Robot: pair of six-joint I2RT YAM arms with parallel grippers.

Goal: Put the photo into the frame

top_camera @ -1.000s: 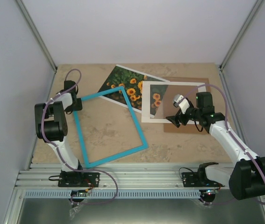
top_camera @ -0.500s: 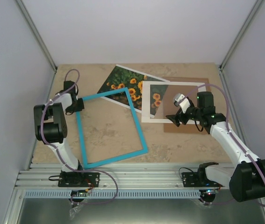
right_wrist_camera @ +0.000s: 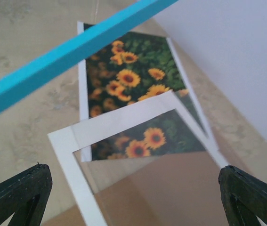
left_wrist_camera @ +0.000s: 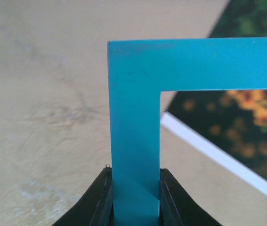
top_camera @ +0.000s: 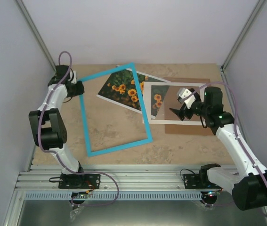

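Your left hand (left_wrist_camera: 136, 207) clamps frame (left_wrist_camera: 134, 117) rail, corner just ahead of it. Beyond that hand, photo (left_wrist_camera: 246, 117) on desk (left_wrist_camera: 39, 94), partly under frame. Your right hand (right_wrist_camera: 133, 183) open, empty. Risk: one-edge grip, frame may pivot or slip.

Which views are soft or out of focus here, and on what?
Left wrist: the frame is fairly sharp, while the photo behind it is blurred. Right wrist: the frame's near bar is soft, while the photo's flowers are in focus. Top: even light, no glare seen.
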